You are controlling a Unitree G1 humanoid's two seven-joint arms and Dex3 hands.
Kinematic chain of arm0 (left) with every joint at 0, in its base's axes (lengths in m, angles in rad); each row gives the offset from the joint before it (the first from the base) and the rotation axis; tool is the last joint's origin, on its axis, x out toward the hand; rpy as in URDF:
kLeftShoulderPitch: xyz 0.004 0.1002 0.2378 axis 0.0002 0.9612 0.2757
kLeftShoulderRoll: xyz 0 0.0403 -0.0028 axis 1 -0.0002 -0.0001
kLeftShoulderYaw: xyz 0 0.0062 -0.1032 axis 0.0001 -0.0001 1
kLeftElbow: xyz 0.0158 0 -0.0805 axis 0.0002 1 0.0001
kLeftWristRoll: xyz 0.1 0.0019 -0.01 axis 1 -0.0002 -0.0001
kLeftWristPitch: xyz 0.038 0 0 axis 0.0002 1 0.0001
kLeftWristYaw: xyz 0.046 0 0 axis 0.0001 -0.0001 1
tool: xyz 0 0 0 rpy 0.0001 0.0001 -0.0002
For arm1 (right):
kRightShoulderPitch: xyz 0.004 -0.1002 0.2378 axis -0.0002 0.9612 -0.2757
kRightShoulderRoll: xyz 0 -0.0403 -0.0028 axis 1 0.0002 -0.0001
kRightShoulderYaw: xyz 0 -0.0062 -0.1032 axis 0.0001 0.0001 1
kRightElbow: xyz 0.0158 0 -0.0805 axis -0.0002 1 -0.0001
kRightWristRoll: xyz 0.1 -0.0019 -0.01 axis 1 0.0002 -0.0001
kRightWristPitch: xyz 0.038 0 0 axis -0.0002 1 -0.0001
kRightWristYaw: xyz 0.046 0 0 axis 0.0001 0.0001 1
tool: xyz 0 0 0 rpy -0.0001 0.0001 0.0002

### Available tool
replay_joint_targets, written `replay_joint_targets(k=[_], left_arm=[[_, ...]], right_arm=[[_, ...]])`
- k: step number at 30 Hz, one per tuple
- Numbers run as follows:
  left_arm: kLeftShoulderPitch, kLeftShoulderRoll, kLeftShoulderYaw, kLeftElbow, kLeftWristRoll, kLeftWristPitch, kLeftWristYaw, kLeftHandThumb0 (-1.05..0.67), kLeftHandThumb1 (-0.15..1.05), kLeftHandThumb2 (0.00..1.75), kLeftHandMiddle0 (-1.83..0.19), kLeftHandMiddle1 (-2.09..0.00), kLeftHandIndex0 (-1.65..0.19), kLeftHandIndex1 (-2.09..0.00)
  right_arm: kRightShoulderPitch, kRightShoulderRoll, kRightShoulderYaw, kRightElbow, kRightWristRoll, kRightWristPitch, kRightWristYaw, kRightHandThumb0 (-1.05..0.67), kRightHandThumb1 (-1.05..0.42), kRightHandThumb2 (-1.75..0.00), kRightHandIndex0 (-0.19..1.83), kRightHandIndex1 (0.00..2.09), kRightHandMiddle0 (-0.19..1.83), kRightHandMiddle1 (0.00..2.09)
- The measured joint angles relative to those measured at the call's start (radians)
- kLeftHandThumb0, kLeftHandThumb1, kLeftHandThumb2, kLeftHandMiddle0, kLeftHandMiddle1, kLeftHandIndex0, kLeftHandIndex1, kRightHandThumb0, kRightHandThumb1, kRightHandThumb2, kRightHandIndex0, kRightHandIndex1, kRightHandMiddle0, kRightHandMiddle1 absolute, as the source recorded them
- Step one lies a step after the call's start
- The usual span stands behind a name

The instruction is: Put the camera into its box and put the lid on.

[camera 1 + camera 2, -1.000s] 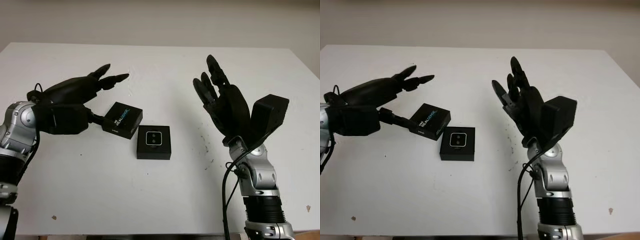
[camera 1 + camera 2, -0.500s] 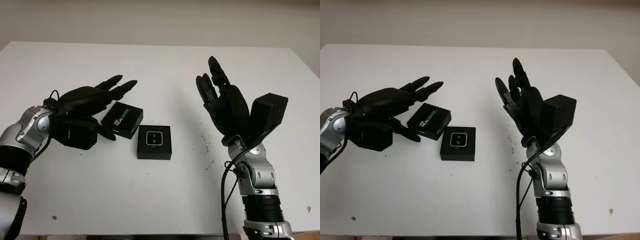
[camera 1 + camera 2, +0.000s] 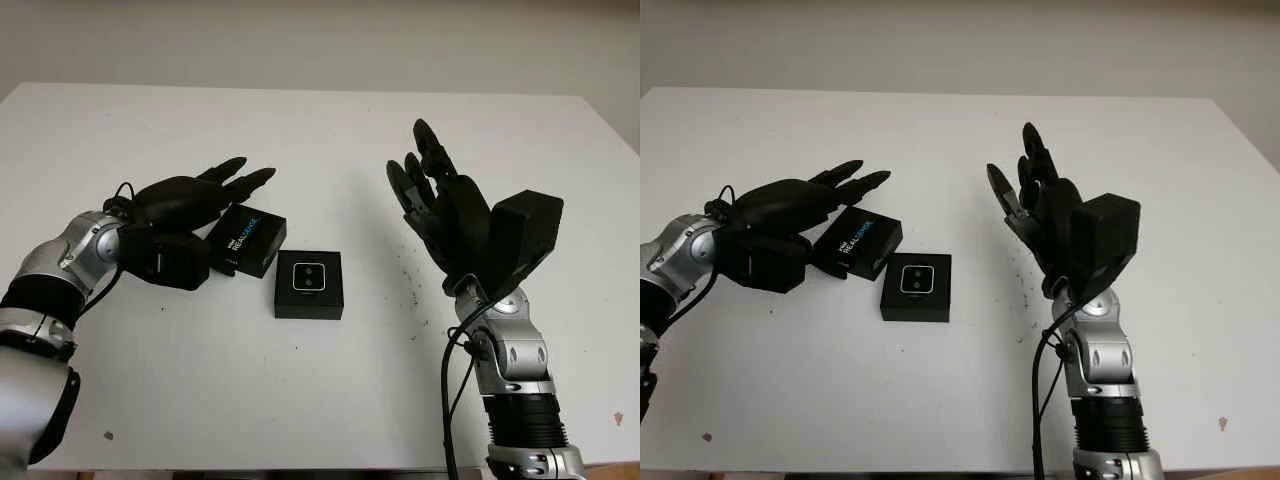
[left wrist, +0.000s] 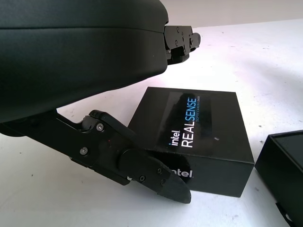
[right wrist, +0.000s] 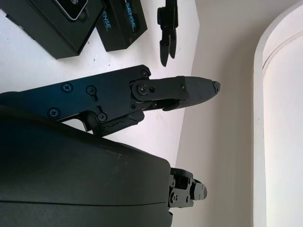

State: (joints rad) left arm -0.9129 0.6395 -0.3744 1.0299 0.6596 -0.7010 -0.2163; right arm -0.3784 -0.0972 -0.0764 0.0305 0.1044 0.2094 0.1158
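Camera (image 3: 308, 277) already sits face-up in the open box (image 3: 309, 286), centre of the white surface (image 3: 330, 150). Lid (image 3: 248, 240) — the black piece printed with RealSense branding — lies flat just to the far-left of the box, corner nearly touching it. So my read: step one done, lid still to go on.

Left hand (image 3: 185, 215) is over the lid's left side, holding nothing. Upper fingers (image 3: 238, 180) reach out above the lid's far edge; in the left wrist view the thumb (image 4: 142, 165) sits low against the lid's near-left side wall, fingers apart, not yet closed. Can't tell whether the thumb actually touches the wall or is just beside it.

Right hand (image 3: 450, 220) is raised to the right of the box, well apart from it, open, holding nothing.

Handling guess:
- lid looks like rigid card, light, hollow — easy to lift, easy to knock sideways
- smooth coated faces, probably a bit slippery; pinch across two opposite side walls, not top and bottom
- keep squeeze modest, thin walls could bow
- camera has a glass front, so lid should come down level, not dragged across it

Main risk: lid skids into the box and shifts it before the pinch closes.
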Motion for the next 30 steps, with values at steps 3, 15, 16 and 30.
replay_joint_targets(k=[3,15,16,30], left_arm=[[-0.013,-0.011,-0.008,0.023,0.003,0.001,0.002,-0.43,0.78,0.05,-0.02,-0.08,0.03,-0.09],[-0.027,-0.02,-0.012,0.05,-0.055,-0.002,-0.093,-0.38,0.82,0.06,-0.21,-0.09,-0.15,-0.13],[-0.027,-0.02,-0.012,0.05,-0.061,-0.003,-0.104,-0.38,0.82,0.06,-0.23,-0.1,-0.17,-0.14],[-0.004,-0.058,0.031,0.04,-0.218,0.047,-0.303,-0.19,0.97,0.06,-0.44,-0.88,-0.35,-0.71]], right_arm=[[0.006,0.0,0.0,0.0,-0.009,-0.008,0.002,-0.56,-1.05,-0.27,-0.05,0.07,0.02,0.1],[0.012,-0.005,0.012,0.012,-0.051,-0.039,-0.015,-0.61,-1.05,-0.25,-0.01,0.08,0.03,0.09],[0.012,-0.005,0.011,0.012,-0.052,-0.04,-0.017,-0.6,-1.05,-0.25,-0.01,0.08,0.03,0.09],[0.015,-0.004,0.01,0.023,-0.052,-0.052,-0.031,-0.59,-1.05,-0.24,0.0,0.07,0.03,0.08]])
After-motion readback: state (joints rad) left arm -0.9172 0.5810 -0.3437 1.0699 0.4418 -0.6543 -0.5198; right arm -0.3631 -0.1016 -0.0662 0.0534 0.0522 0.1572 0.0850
